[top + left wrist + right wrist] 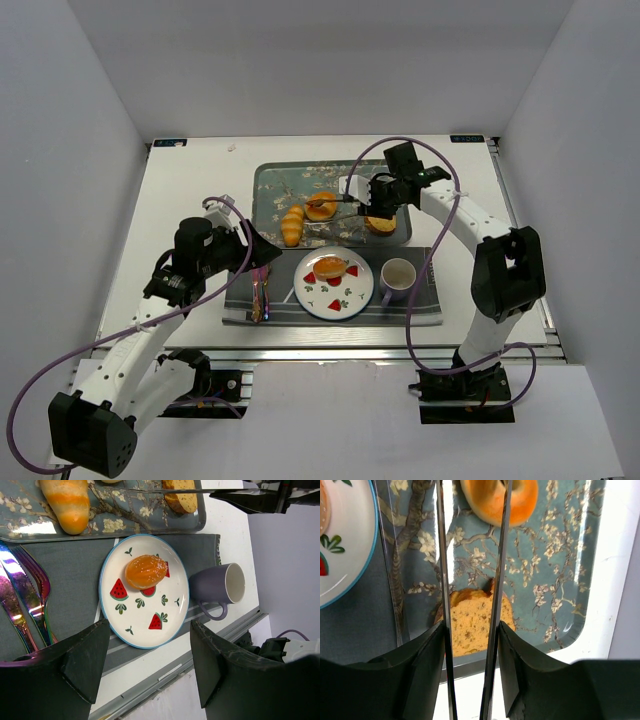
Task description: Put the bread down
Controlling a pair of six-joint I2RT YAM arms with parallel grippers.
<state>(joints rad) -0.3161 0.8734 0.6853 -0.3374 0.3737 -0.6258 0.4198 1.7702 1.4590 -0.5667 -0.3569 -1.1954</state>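
On the blue floral tray [270,190] lie a long roll [291,225], a round orange bun [322,205] and a bread slice [380,225]. My right gripper [380,192] is shut on metal tongs [442,580], whose blades reach left to the round bun [497,502]. One blade crosses over the bun; I cannot tell if the tongs clamp it. The slice [472,620] lies under the blades near the fingers. A seeded bun [329,266] sits on the watermelon plate [355,295]. My left gripper [147,650] is open and empty left of the plate, above the cutlery's far end.
A purple mug [397,278] stands right of the plate on the grey placemat [420,310]. Iridescent cutlery [261,290] lies left of the plate, under my left wrist. The tray's rim runs just right of the slice [580,625].
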